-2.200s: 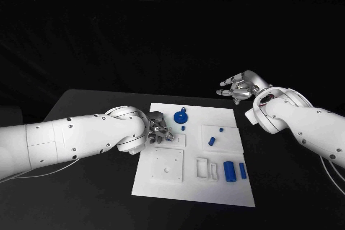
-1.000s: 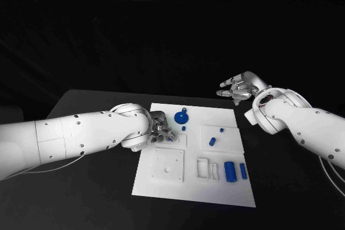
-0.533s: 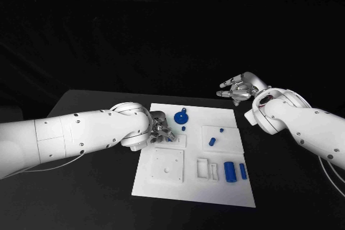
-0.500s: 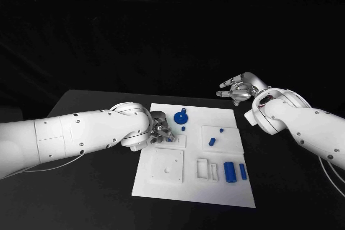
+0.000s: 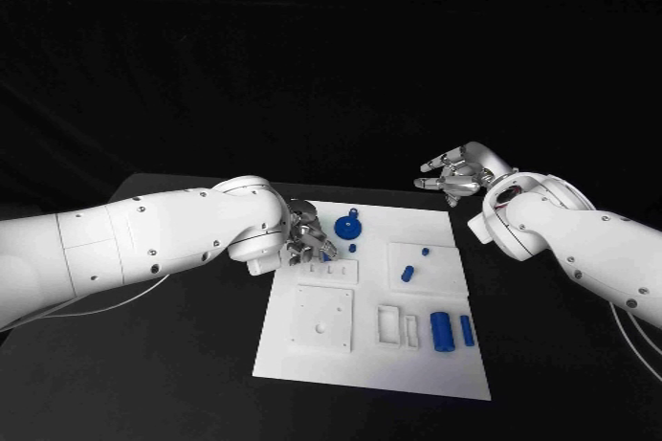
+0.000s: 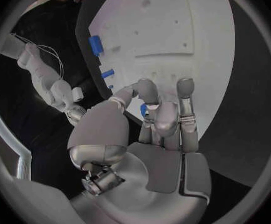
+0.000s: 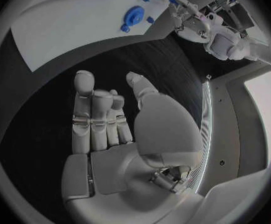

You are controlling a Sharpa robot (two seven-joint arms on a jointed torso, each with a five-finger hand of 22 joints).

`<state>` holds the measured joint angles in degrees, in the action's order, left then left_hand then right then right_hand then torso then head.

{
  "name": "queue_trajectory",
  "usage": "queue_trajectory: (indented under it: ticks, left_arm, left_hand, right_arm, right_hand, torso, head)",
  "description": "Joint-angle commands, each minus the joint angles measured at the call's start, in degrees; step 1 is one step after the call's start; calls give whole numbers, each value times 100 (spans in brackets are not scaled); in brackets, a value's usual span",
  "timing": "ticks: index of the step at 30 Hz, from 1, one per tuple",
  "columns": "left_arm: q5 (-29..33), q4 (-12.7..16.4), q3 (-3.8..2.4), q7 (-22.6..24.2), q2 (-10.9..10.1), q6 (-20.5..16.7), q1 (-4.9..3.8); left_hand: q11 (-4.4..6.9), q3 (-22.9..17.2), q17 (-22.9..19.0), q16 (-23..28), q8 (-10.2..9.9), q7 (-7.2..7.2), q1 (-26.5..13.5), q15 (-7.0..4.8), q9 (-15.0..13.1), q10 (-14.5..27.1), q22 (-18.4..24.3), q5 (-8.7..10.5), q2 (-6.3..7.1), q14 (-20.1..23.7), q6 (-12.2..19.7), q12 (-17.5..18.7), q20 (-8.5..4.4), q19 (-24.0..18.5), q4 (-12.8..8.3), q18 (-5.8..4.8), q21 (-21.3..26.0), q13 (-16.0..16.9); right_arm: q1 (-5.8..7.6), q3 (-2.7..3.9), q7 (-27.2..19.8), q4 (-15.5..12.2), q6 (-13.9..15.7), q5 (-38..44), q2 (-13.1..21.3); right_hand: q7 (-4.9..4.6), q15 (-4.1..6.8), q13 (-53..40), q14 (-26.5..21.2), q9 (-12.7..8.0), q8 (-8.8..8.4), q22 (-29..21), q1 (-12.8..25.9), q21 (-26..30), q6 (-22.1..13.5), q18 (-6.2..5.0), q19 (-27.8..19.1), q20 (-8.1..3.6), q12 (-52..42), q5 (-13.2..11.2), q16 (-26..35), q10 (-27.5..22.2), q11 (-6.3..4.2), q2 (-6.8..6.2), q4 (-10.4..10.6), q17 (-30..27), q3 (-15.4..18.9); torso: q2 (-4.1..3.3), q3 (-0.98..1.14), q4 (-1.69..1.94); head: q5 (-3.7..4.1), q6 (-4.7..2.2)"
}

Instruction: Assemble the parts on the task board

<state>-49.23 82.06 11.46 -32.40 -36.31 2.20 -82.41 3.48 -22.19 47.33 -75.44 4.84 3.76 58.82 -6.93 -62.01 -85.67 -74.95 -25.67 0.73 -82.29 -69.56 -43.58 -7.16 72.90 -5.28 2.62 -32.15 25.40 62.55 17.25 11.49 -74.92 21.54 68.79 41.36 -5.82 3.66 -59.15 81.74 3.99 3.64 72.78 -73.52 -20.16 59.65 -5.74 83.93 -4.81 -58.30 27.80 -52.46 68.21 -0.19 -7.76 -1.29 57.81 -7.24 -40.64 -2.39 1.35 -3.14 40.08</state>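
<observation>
The white task board (image 5: 362,374) lies mid-table with blue parts on it: a round wheel-like piece (image 5: 348,225), a small peg (image 5: 352,246), a short piece (image 5: 408,272) and a thick cylinder (image 5: 439,328) beside a slimmer one (image 5: 467,328). My left hand (image 5: 306,233) hovers over the board's far left part, fingers curled. In the left wrist view a small blue part (image 6: 143,110) sits pinched between thumb and fingers of that hand (image 6: 157,114). My right hand (image 5: 456,173) hangs past the board's far right corner, fingers apart and holding nothing; the right wrist view shows its bare palm (image 7: 110,129).
A white square plate (image 5: 321,319) and two white hollow rectangular frames sit on the board's near half. The left wrist view shows three blue parts (image 6: 95,44) at the board's (image 6: 173,25) edge. Black table (image 5: 165,364) surrounds the board.
My left hand has risen and drawn back a little toward the board's far edge. The right hand has barely moved.
</observation>
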Motion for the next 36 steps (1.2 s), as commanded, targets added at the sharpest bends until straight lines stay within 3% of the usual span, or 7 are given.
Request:
queue_trajectory:
  ticks: [1,10,14,18,26,36]
  left_arm:
    - [474,-85,-34,-44,13,400,-39]
    - [975,-519,-41,-219,270,1238,-117]
    - [1125,-864,-31,-305,508,1742,-167]
    - [1177,-1199,-28,-357,754,2063,-208]
    - [889,-1508,21,-423,1050,2317,-277]
    - [398,-1516,99,-442,1205,2278,-311]
  left_hand:
    - [209,-271,-9,28,6,-704,169,-22,-6,-94,-98,31,-203,16,-945,10,31,4,-317,8,16,-5]
    - [205,-259,5,24,-4,-696,211,-19,-18,-93,-100,47,-208,38,-920,26,33,-17,-328,5,26,-12]
    - [201,-255,2,29,-17,-690,224,-13,-24,-95,-100,56,-220,55,-907,43,38,-30,-344,6,33,-18]
    - [199,-246,19,22,-24,-687,227,-4,-39,-95,-101,59,-234,58,-903,46,47,-42,-356,4,36,-18]
    - [199,-234,59,2,-31,-686,230,1,-77,-95,-105,72,-246,59,-896,37,56,-53,-383,6,26,-16]
    - [201,-232,73,-2,-30,-686,242,2,-108,-95,-103,70,-264,55,-890,33,65,-53,-376,15,20,-26]
  right_arm:
    - [-16,2,-63,-40,-224,-12,-5]
    - [-45,1,-68,-112,-340,-16,-19]
    - [-50,1,-63,-114,-350,-13,-32]
    - [-52,1,-53,-108,-348,-9,-40]
    - [-53,1,-31,-94,-332,2,-58]
    - [-53,1,-19,-91,-317,12,-78]
  right_hand:
    - [-16,37,-8,4,-10,-6,7,33,-1,44,-77,230,-25,17,29,11,-41,7,5,-63,10,-39]
    - [-17,39,-16,4,-10,-5,17,79,2,43,-78,230,-27,13,27,8,-43,6,21,-149,17,-109]
    - [-17,38,-16,4,-10,-5,19,79,-4,43,-78,231,-26,14,27,10,-42,6,24,-156,16,-117]
    - [-17,38,-16,4,-10,-5,19,79,-4,43,-78,231,-26,14,27,10,-42,6,24,-156,16,-117]
    - [-18,38,-14,5,-10,-5,25,99,-3,41,-78,230,-26,16,26,6,-41,7,18,-171,19,-134]
    - [-18,38,-14,5,-10,-5,25,99,-3,41,-78,230,-26,16,26,6,-41,7,18,-171,19,-134]
  torso:
    - [1,0,1]
    - [4,2,5]
    - [-2,-4,-6]
    - [-4,3,-10]
    - [0,9,0]
    - [0,0,3]
  head:
    - [1,4]
    - [3,11]
    - [-11,7]
    - [-10,14]
    - [-8,35]
    - [-21,55]
